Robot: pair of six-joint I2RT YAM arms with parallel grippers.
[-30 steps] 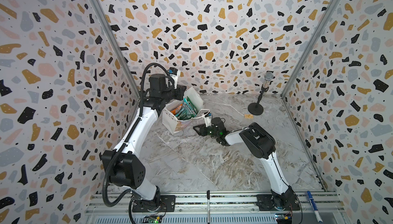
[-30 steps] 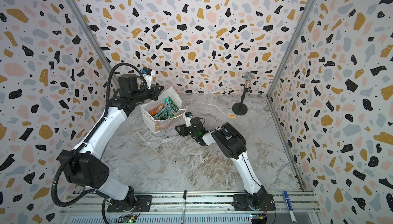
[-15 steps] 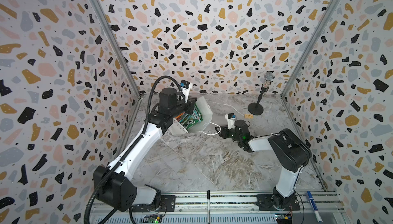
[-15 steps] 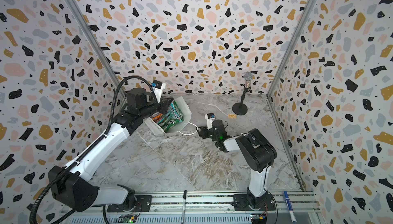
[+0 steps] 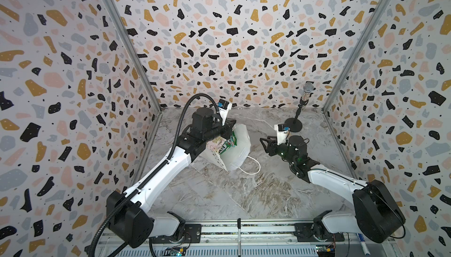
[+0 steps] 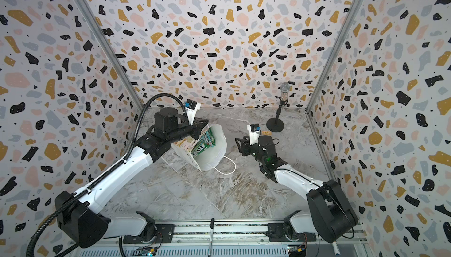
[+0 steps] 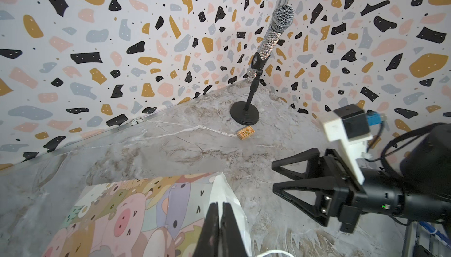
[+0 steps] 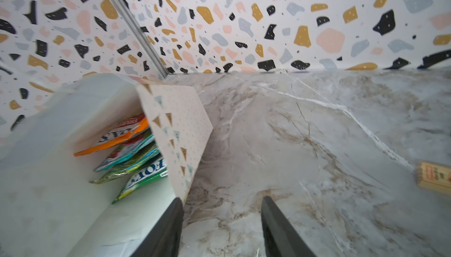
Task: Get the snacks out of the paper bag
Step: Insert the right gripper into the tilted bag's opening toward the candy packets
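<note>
The white paper bag (image 5: 240, 146) (image 6: 214, 152) leans tilted over the marble floor, its mouth turned towards my right arm. My left gripper (image 5: 230, 130) (image 6: 204, 127) (image 7: 222, 209) is shut on its upper white edge, next to the cartoon-printed side (image 7: 122, 214). Several snacks (image 5: 229, 143) (image 6: 203, 143) (image 8: 136, 155), orange, teal and green "FOX'S" packets, lie stacked inside. My right gripper (image 5: 264, 143) (image 6: 240, 144) (image 8: 222, 202) stands open a little to the right of the bag's mouth, holding nothing, one finger near the triangle-marked side panel (image 8: 175, 126).
A white cord handle (image 5: 251, 168) (image 6: 228, 168) trails on the floor in front of the bag. A microphone on a round black stand (image 5: 305, 97) (image 6: 284, 92) (image 7: 278, 28) is at the back right. A small orange box (image 6: 266, 133) (image 7: 246, 132) (image 8: 434, 177) lies near it. Patterned walls close three sides.
My left arm has carried the bag rightwards towards the middle and tipped it further over. The right gripper has drawn back to the right, away from the bag's mouth.
</note>
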